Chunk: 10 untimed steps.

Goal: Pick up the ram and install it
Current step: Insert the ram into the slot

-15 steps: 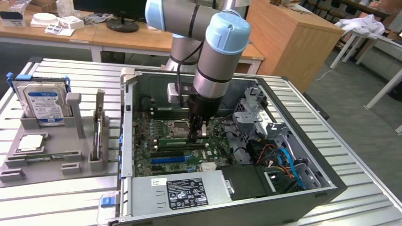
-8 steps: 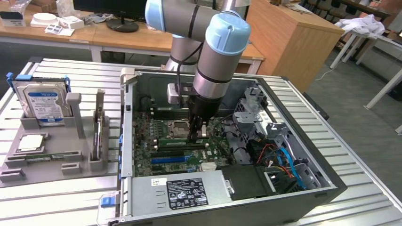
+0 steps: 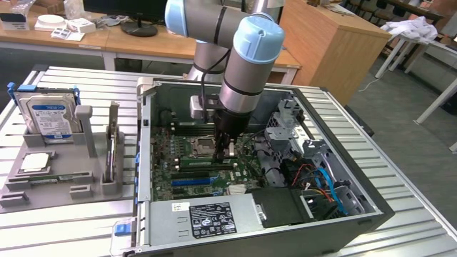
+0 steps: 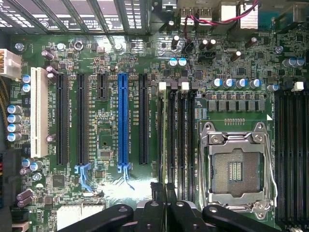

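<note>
My gripper point(image 3: 226, 152) reaches down inside the open computer case, just above the motherboard point(image 3: 187, 171) beside the CPU socket point(image 3: 203, 144). In the wrist view its two black fingers point(image 4: 155, 193) stand close together, shut on the thin edge of the ram point(image 4: 164, 180). Seen edge-on, the ram lines up with the outermost memory slot point(image 4: 163, 135), the one farthest from the CPU socket point(image 4: 236, 169). White latches point(image 4: 162, 86) mark the slot ends. I cannot tell whether the ram is seated in the slot or hovering over it.
A grey holder point(image 3: 43, 187) at the exterior view's left carries a silver hard drive with a blue label point(image 3: 48, 115), an upright expansion card point(image 3: 112, 140) and a thin green strip point(image 3: 50, 178). Cables point(image 3: 321, 182) and the power supply point(image 3: 207, 217) crowd the case.
</note>
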Each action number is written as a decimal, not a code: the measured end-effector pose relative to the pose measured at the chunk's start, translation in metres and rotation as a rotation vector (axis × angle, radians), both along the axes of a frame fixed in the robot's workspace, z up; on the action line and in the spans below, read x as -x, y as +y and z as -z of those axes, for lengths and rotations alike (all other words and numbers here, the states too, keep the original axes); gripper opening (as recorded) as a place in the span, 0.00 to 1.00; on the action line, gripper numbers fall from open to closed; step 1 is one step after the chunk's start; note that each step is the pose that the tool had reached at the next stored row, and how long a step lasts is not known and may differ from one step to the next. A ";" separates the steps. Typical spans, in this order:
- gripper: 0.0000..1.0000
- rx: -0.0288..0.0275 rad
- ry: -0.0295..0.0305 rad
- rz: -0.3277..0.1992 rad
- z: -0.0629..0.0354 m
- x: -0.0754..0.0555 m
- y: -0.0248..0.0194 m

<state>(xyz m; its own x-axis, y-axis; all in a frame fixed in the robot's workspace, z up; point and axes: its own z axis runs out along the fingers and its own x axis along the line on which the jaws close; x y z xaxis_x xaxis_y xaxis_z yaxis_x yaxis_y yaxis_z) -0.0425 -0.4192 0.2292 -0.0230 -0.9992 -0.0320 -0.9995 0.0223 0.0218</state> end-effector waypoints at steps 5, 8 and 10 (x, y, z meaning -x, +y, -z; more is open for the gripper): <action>0.12 -0.0002 -0.0001 0.000 0.0002 0.000 0.0015; 0.12 -0.0002 -0.0001 0.000 0.0002 0.000 0.0015; 0.12 -0.0001 -0.0001 -0.004 0.0002 0.000 0.0015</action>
<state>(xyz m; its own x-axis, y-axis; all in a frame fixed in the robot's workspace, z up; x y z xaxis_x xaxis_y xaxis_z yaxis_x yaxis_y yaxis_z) -0.0425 -0.4176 0.2290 -0.0192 -0.9993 -0.0321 -0.9996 0.0185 0.0218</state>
